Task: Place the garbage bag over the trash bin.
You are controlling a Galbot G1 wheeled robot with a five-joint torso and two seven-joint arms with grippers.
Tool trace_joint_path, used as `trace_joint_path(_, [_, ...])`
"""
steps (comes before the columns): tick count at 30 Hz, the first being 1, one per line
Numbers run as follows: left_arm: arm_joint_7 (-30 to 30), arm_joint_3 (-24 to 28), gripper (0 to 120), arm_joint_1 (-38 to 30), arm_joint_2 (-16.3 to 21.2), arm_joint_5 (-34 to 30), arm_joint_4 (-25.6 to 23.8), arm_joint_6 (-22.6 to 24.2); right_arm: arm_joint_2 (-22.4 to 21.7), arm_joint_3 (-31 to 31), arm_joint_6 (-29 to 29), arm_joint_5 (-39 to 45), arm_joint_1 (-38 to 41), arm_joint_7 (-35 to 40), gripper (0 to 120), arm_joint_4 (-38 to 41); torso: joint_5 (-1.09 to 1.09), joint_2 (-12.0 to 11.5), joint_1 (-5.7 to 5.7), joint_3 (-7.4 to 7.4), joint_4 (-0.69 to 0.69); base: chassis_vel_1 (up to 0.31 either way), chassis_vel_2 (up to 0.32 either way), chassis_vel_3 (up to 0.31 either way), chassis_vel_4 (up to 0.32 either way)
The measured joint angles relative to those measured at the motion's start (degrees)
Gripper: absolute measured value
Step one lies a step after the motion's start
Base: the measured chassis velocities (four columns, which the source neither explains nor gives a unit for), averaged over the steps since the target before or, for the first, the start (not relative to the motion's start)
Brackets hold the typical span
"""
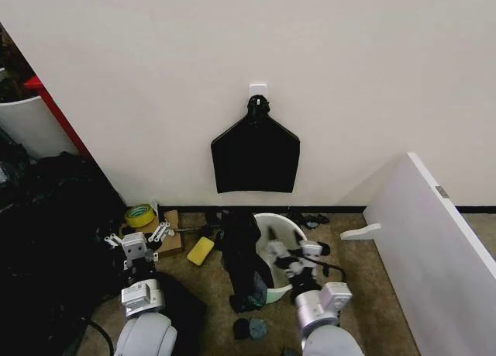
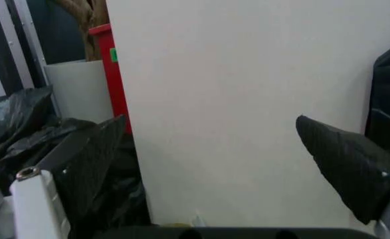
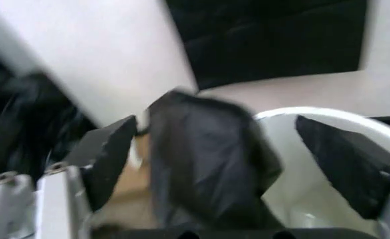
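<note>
Crowding the trash bin (image 1: 288, 226): draped garbage bag (image 1: 242, 255), yellow tape roll (image 1: 139, 215), white board (image 1: 434, 255), both grippers' jaws wide, empty.

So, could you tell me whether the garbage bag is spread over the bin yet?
Not yet. The garbage bag hangs bunched over one side of the trash bin rim, with the white opening uncovered. The right gripper, open, is over the bin.

Plain white wall (image 1: 155, 69) with black baseboard (image 1: 186, 207), brown carpeted floor (image 1: 372, 294), leaning white board (image 1: 434, 255).
</note>
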Motion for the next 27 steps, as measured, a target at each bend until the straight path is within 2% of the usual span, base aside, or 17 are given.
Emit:
trace_joint_path(2, [-0.05,-0.29,100,0.08,0.08,0.03,0.07,0.21,-0.48,-1.15,-3.42,0.22,2.38,-1.45,97,-0.37,0.00,0.00,0.00,0.00,0.00,0.000,0.000,0.000,0.000])
trace_joint_path(6, [-0.14,-0.89,100,0.27,0.17,0.06,0.25,0.28,-0.32,-2.79,-6.47,0.09,5.18,-2.41,93,-1.55,0.00,0.00,0.00,0.00,0.00,0.000,0.000,0.000,0.000])
trace_joint_path(10, [-0.27,-1.33,100,0.52,0.00,0.31,0.32,0.31,0.72,-4.42,-10.79,-0.33,6.92,-1.22,78,-3.25,0.00,0.00,0.00,0.00,0.00,0.000,0.000,0.000,0.000])
trace_joint_path(12, [-0.29,-1.34,100,0.56,-0.13,0.44,0.32,0.31,1.02,-4.71,-11.81,-0.30,7.02,-0.71,74,-3.65,0.00,0.00,0.00,0.00,0.00,0.000,0.000,0.000,0.000])
trace_joint_path(16, [-0.36,-1.03,100,0.70,-0.75,1.06,0.29,0.32,1.94,-5.06,-14.21,-0.16,6.67,0.63,57,-3.95,0.00,0.00,0.00,0.00,-0.01,0.000,0.000,0.000,0.000])
trace_joint_path(19, [-0.36,-0.66,100,0.78,-1.01,1.17,0.29,0.32,2.30,-4.89,-14.59,-0.71,6.34,1.32,49,-4.13,0.00,0.00,0.00,0.00,0.00,0.000,0.000,0.000,0.000])
trace_joint_path(24, [-0.24,0.35,100,1.20,-1.42,1.17,0.06,0.30,2.90,-4.07,-13.84,-2.61,4.93,2.73,26,-4.85,0.00,0.00,0.00,0.00,-0.01,0.000,0.000,0.000,0.000])
trace_joint_path(27, [-0.19,0.58,100,1.36,-1.47,1.17,-0.12,0.28,3.24,-3.67,-13.25,-3.51,4.41,3.06,18,-5.31,0.00,0.00,0.00,0.00,-0.01,0.000,0.000,0.000,0.000])
